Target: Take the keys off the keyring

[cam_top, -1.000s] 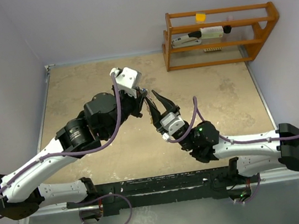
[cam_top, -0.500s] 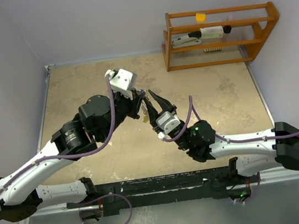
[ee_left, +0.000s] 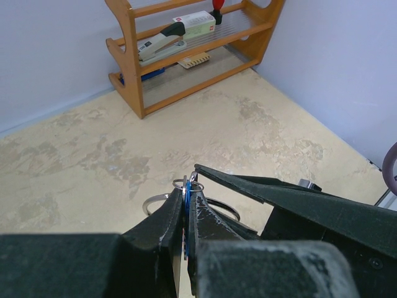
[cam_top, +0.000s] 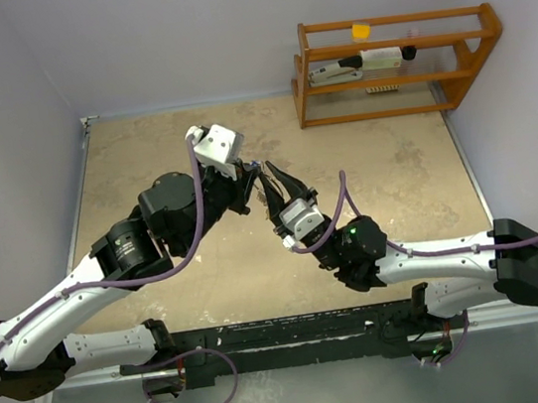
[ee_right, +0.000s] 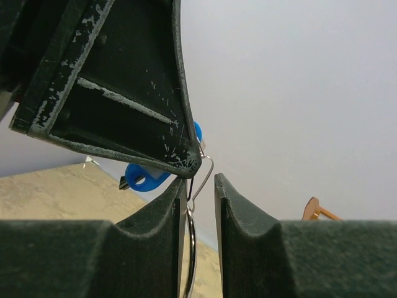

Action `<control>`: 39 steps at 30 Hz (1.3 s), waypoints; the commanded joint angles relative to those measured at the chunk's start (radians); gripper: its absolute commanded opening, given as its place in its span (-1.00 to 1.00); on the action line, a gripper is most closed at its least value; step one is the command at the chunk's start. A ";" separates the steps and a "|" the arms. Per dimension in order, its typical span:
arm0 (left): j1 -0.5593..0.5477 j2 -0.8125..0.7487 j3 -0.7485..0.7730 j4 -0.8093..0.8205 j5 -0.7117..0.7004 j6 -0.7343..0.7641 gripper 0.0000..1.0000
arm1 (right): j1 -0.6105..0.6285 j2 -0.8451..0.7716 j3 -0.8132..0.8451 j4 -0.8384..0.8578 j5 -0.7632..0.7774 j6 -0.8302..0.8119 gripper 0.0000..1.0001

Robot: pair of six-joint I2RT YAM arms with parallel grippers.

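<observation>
L-arm reaches mid-table [cam_top: 144,169], left hand [ee_left: 186,194] clenched on blue key [ee_right: 144,178], edge-on, long axis along fingers | right hand [ee_right: 200,186] tip-to-tip, narrowly parted, keyring [ee_right: 191,248] hanging in gap

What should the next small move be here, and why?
Probably close the right hand on the keyring. Its wire runs through that hand's open gap, ungripped, while the left hand is already shut on the blue key.
</observation>
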 commanded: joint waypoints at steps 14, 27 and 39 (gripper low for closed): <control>-0.002 -0.047 -0.002 0.072 0.027 -0.007 -1.00 | 0.002 0.005 0.062 0.024 0.016 -0.013 -0.48; -0.003 -0.046 -0.007 0.072 0.025 -0.008 -1.00 | 0.002 -0.029 0.071 -0.040 -0.040 0.056 -0.44; -0.003 -0.052 -0.011 0.068 0.025 -0.009 -1.00 | 0.002 -0.030 0.070 -0.005 -0.031 0.052 -0.58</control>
